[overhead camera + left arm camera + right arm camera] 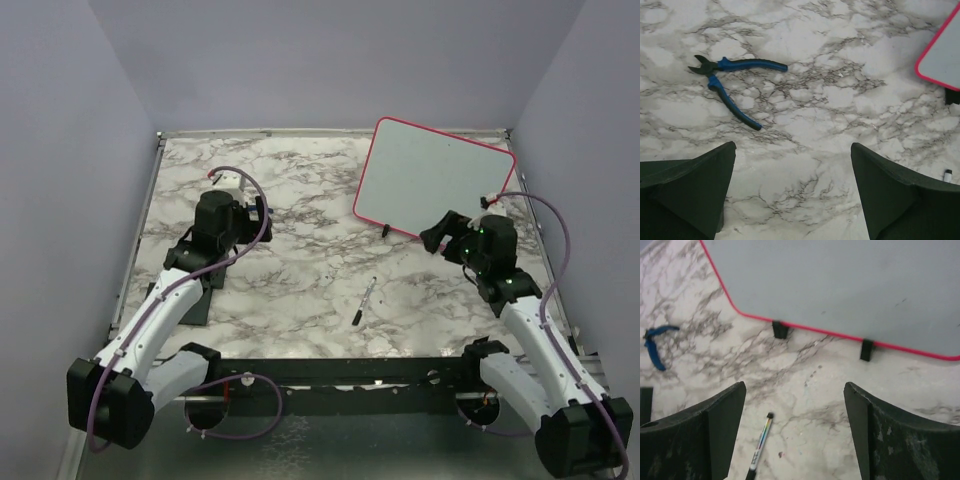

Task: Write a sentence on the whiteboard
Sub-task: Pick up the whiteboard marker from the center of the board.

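My right claw [794, 386] is released, its jaws wide apart with nothing held between them. Just ahead of it stands the board [840, 285], propped up on the table. Its pink-framed near edge runs slantwise across my view, with two black clips [780, 330] on that edge. One clip sits ahead of the gap between my jaws and the other ahead of my right finger. A marker [760, 445] lies on the marble close below my left finger, apart from the board. Blue pliers [654, 342] are far off to the left.

My left claw [792, 147] is released too, jaws spread and holding nothing. The pliers lie open ahead of its left finger. A rounded corner of the board just enters the upper right of its view, well apart from it.

From above, the board sits skewed in the far right part of the table. Its far corners are close to the back edge and the right edge, and grey walls [330, 60] rise on three sides there. The open marble is in the middle, between my two arms, with only the marker on it. A dark pad [197, 300] lies under my left arm.
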Tool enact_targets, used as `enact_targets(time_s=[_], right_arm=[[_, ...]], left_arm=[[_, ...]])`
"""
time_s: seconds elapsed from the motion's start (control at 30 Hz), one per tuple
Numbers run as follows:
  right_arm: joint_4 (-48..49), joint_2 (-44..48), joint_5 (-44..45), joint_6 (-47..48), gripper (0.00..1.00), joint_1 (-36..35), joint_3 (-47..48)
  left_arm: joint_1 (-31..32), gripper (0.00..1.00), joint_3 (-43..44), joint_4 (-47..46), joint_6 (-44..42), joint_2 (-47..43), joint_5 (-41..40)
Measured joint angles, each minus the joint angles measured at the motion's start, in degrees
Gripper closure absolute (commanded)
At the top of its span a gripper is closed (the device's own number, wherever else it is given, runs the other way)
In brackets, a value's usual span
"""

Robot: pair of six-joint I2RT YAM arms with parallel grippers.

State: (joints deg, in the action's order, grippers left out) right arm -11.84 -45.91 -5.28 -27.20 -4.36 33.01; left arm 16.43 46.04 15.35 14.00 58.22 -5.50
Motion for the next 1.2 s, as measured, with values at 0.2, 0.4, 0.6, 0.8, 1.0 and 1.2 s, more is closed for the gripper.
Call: enact_targets(time_s=[0.2,0.4,0.6,0.8,1.0,1.2], right_arm=[[-6.03,-9.94,8.41,-8.26,0.29,-21.55,4.26],[-15.06,-25.92,21.35,-19.28,0.36,-39.47,13.27],[-20.13,-32.24,25.49,-24.52,0.40,-42.38,15.32],[-20.72,-36.13,26.64,-27.67,0.40,-43.34,16.44],[-20.63,-41.05,28.83,-31.95,0.46,-45.59,17.64],[-20.74,-44.50,30.62,-34.36,0.52,-45.99,19.28]], left_arm=[[5.90,0.01,0.00,0.22,0.07,0.66,1.66],[6.88,0.01,0.00,0.22,0.07,1.18,2.32],[6.95,0.01,0.00,0.24,0.04,1.07,2.49],[6.95,0.01,0.00,0.24,0.00,0.85,2.54],[6.95,0.01,0.00,0.24,-0.09,0.28,2.51],[6.95,0.01,0.00,0.26,-0.11,0.07,2.51]])
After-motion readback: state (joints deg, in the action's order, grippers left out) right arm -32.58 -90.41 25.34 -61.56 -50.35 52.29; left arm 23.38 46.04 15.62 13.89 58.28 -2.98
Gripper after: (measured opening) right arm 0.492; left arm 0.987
